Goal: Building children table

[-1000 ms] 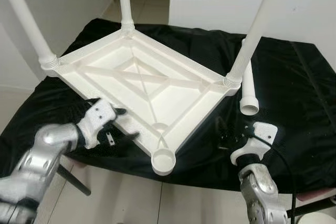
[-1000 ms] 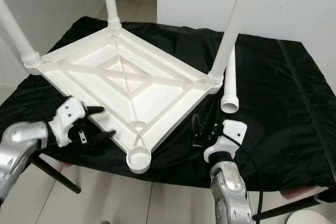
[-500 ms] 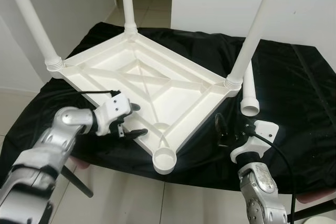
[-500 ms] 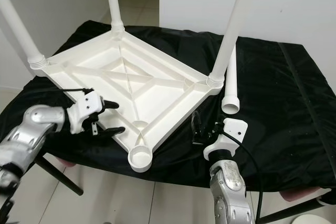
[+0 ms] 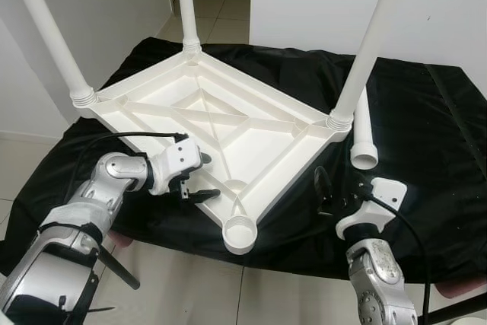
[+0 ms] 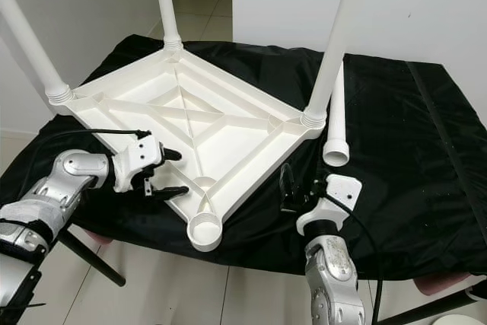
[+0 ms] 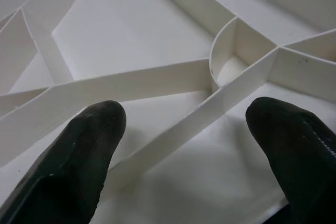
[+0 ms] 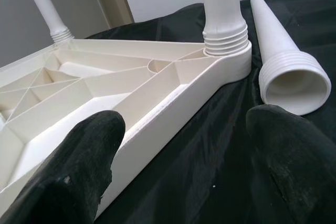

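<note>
**Tabletop upside down on black cloth, three legs in, one leg loose**

Head views: a white plastic tabletop (image 5: 221, 123) lies inverted on a surface draped in black cloth (image 5: 426, 142). Three white legs stand upright in its corner sockets: one at the robot's left (image 5: 46, 28), one at the far corner (image 5: 185, 1) and one at the right (image 5: 369, 43). The near corner socket (image 5: 242, 231) is open and overhangs the cloth's front edge. A fourth, loose leg (image 5: 363, 131) lies on the cloth just beside the right corner, its threaded open end toward the robot. The left gripper (image 5: 196, 180) sits at the tabletop's near-left rim, its fingers spread apart, both over the ribbed underside inside the rim, gripping nothing. The right gripper (image 6: 295, 188) hovers over the cloth near the tabletop's near-right edge, short of the loose leg.

Left wrist view: two black fingertips (image 7: 89, 145) stand wide apart over the tabletop's ribbed underside (image 7: 131, 35), a diagonal rib between them, not pinched.

Right wrist view: the fingertips (image 8: 89, 156) are spread wide with nothing between them; ahead lie the tabletop's edge (image 8: 173, 98), the right leg's threaded base (image 8: 224, 30) and the loose leg's open mouth (image 8: 294, 85).
</note>
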{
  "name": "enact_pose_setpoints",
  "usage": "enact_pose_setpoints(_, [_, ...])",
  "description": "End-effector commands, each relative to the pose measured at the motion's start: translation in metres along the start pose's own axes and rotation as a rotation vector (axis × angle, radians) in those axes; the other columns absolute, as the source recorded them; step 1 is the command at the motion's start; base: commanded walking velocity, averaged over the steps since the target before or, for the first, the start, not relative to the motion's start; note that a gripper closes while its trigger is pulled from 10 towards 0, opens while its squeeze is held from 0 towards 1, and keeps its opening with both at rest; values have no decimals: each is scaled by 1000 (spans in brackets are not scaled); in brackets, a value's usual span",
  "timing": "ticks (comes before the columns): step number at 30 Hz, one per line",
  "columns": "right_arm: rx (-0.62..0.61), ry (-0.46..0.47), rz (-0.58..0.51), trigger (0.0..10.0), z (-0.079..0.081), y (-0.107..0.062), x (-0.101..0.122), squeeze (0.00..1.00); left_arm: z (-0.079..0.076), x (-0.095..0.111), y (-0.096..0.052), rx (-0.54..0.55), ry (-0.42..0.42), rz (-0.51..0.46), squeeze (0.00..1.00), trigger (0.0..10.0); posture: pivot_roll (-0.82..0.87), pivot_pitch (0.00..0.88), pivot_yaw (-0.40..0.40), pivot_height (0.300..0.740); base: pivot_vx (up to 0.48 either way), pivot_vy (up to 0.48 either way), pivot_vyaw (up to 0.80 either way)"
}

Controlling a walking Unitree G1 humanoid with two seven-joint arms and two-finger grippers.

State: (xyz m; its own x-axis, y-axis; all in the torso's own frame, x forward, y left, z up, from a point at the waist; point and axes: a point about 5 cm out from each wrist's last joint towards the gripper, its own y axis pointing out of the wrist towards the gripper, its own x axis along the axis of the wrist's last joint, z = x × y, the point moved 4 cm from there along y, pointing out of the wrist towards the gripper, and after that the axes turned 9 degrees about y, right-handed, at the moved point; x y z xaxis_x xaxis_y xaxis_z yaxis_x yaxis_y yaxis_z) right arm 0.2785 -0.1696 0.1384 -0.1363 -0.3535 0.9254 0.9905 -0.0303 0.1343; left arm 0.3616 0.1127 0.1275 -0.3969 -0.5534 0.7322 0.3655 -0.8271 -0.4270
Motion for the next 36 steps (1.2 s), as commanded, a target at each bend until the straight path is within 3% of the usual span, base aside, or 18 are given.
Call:
enact_pose_setpoints(1, [-12, 9, -10, 10000, -1, -3, 1, 0, -8, -5, 1, -85, 20, 28, 0, 10000, -110, 33, 35, 740, 0, 0, 0])
enact_pose_setpoints(18, [-48, 4, 4, 10000, -4, -12, 2, 0, -3, -19, 22, -102, -13, 215, 0, 10000, -138, 102, 58, 740, 0, 0, 0])
enact_pose_setpoints(29, [-55, 4, 2, 10000, -3, -11, 4, 0, -1, -22, 25, -110, -8, 254, 0, 10000, -144, 123, 67, 740, 0, 0, 0])
enact_pose_setpoints(30, [-59, 2, -1, 10000, -3, -10, 5, 0, -1, -21, 25, -115, -10, 250, 0, 6471, -145, 131, 74, 740, 0, 0, 0])
enact_pose_setpoints(31, [-63, 1, -4, 10000, -4, -10, 5, 0, 0, -19, 25, -118, -15, 244, 0, 4824, -145, 131, 74, 740, 0, 0, 0])
enact_pose_setpoints(32, [-66, 1, -6, 10000, -4, -10, 5, 0, 0, -19, 25, -124, -25, 241, 0, 1255, -143, 133, 77, 740, 0, 0, 0])
enact_pose_setpoints(34, [-70, 2, -6, 10000, -5, -10, 6, 0, 1, -18, 25, -132, -23, 243, 0, 1255, -143, 133, 77, 740, 0, 0, 0])
enact_pose_setpoints(35, [-72, 3, -7, 10000, -5, -10, 6, 0, 1, -19, 24, -132, -26, 243, 0, 0, -143, 137, 80, 740, 0, 0, 0])
enact_pose_setpoints(36, [-74, 3, -7, 10000, -5, -10, 6, 0, 1, -19, 23, -130, -27, 244, 0, 0, -142, 139, 79, 740, 0, 0, 0])
